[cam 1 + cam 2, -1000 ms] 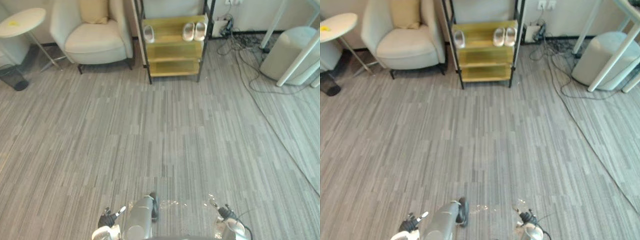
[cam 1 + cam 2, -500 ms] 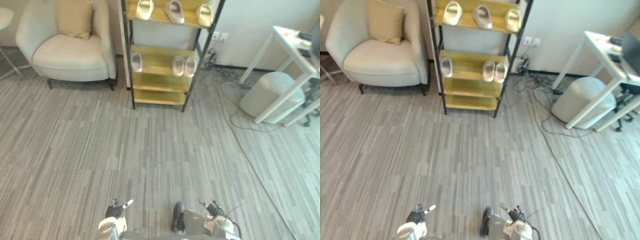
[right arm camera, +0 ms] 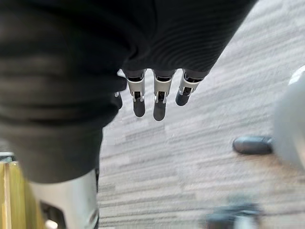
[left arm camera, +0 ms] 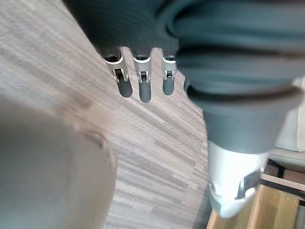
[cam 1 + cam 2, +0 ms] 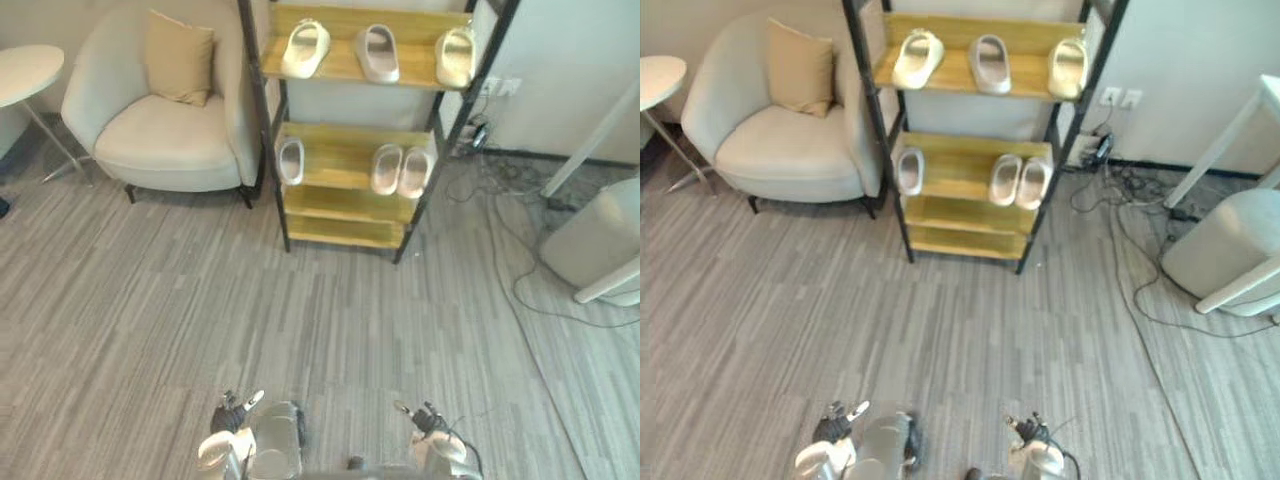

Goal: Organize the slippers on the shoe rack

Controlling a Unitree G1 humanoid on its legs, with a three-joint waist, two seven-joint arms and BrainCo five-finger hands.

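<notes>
Approach phase, by my reading: you stand well back from the shoe rack, with open carpet between you and it and no slipper in hand.

Hands: left hand hangs low with fingers straight and relaxed, grasping nothing. Right hand is the same, fingers loose over bare carpet.

Slippers, all on the rack:
- Top shelf: cream slipper at the left, grey slipper in the middle, pale slipper at the right end, each apart from the others.
- Middle shelf: single slipper at the left post, well apart from the pair lying side by side, touching, at the right.
- Lowest shelf looks bare.

Which of the loose ones match is, from this far off, hard to tell; check when you are close.

Next move calls for closing on the rack squarely, then raising a hand to shelf height before any reach.

Surroundings: armchair with cushion just beside the rack's left post; side table beyond it. Cables trail over the floor right of the rack, near a pale stool. Keep left of those cables and you should have a clear straight path.
</notes>
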